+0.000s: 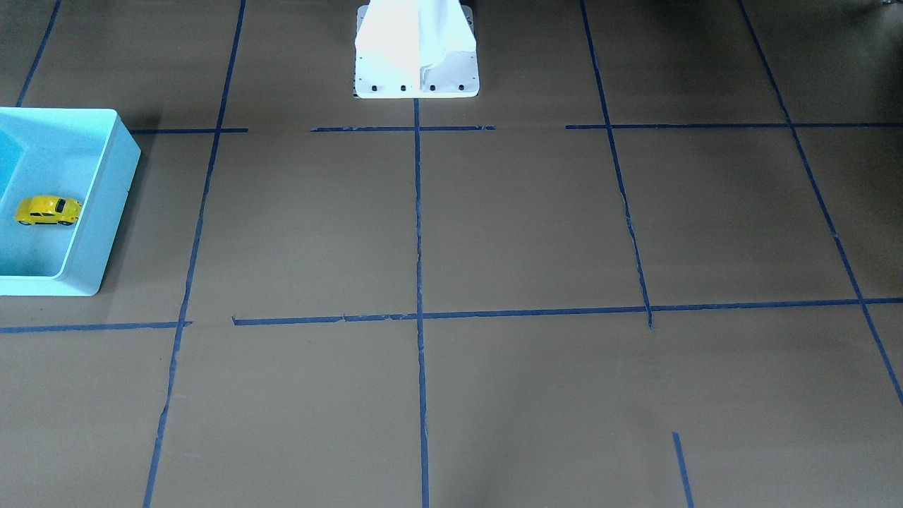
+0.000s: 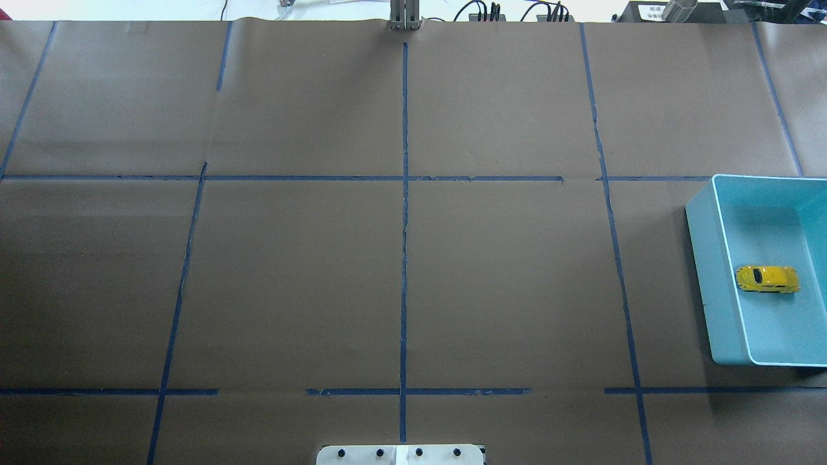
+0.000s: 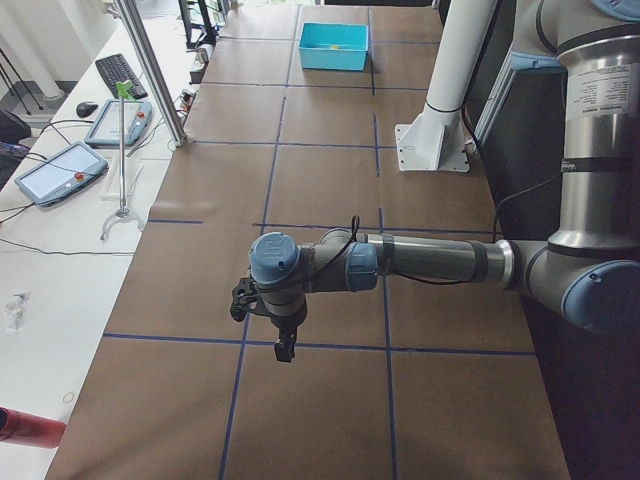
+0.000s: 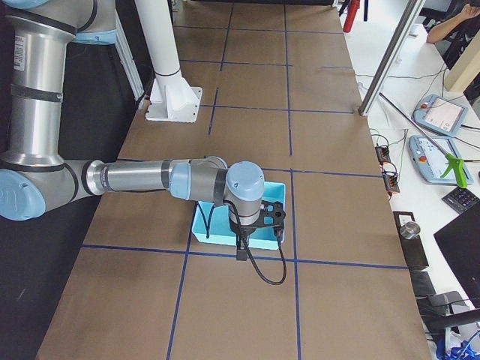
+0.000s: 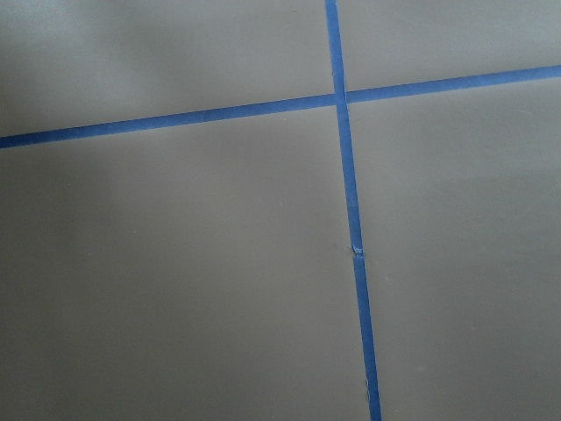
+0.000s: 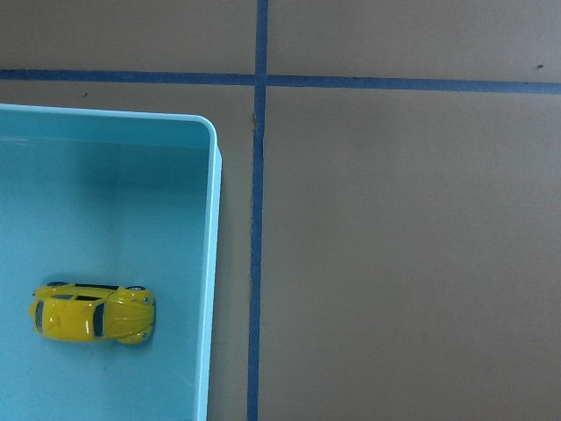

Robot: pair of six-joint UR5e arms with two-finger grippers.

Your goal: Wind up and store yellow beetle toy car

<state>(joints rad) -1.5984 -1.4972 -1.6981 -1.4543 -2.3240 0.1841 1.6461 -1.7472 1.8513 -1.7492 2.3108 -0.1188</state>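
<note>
The yellow beetle toy car (image 1: 48, 210) stands on its wheels on the floor of the turquoise bin (image 1: 106, 204). It also shows in the overhead view (image 2: 767, 279) and in the right wrist view (image 6: 95, 313), close to the bin's wall (image 6: 210, 263). My right gripper (image 4: 241, 253) hangs above the bin (image 4: 217, 236), apart from the car; I cannot tell if it is open or shut. My left gripper (image 3: 285, 348) hangs over bare table at the other end, far from the bin (image 3: 334, 45); I cannot tell its state. Neither gripper shows in the wrist views.
Brown paper with blue tape lines (image 2: 404, 258) covers the table. The white robot base (image 1: 416, 63) stands at the table's robot-side edge. Tablets and a keyboard (image 3: 120, 70) lie on a side bench beyond the table's far edge.
</note>
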